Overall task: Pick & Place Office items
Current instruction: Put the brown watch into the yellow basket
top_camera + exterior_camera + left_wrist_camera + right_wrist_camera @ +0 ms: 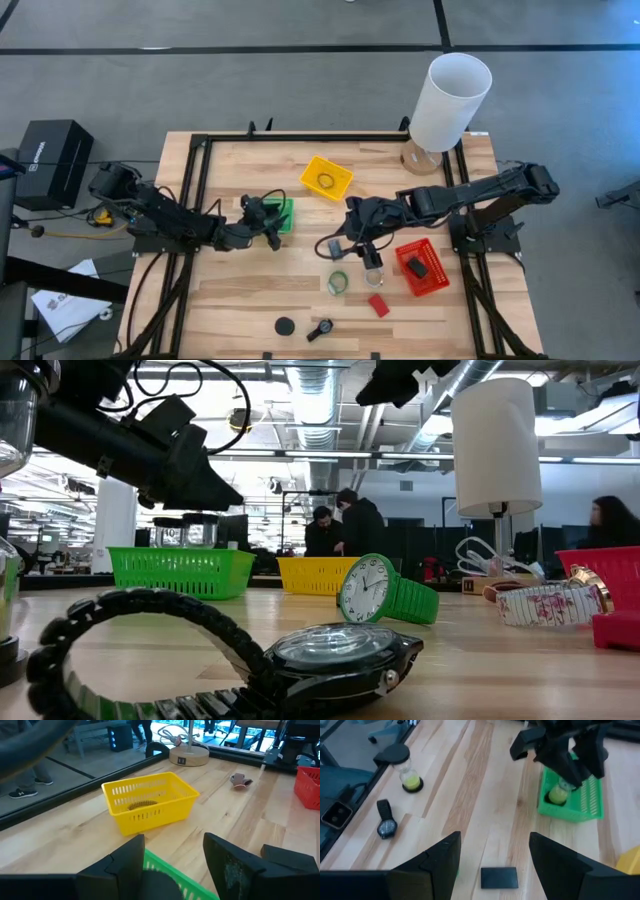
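My left gripper (272,222) (172,845) is open over the green tray (286,212). In the right wrist view it (572,770) is at a small jar of green stuff (558,794) standing in that tray. My right gripper (347,238) (495,842) is open, well above mid-table, with a dark grey block (499,877) lying just ahead of its fingers. On the near table lie a green ring watch (338,282), a clear ring (372,277), a red block (378,305), a black-lidded jar (285,326) and a black watch (320,330). My left gripper comes from the side at the jar in the green tray. A dark round top (160,887) shows between its fingers. Whether the fingers touch it, I cannot tell.
The yellow tray (327,178) holds a ring; the red tray (421,268) holds a dark block. A tall white cylinder (450,100) stands at the far right on a round wooden base. A brown oblong (241,781) lies near that base. People sit in the room beyond.
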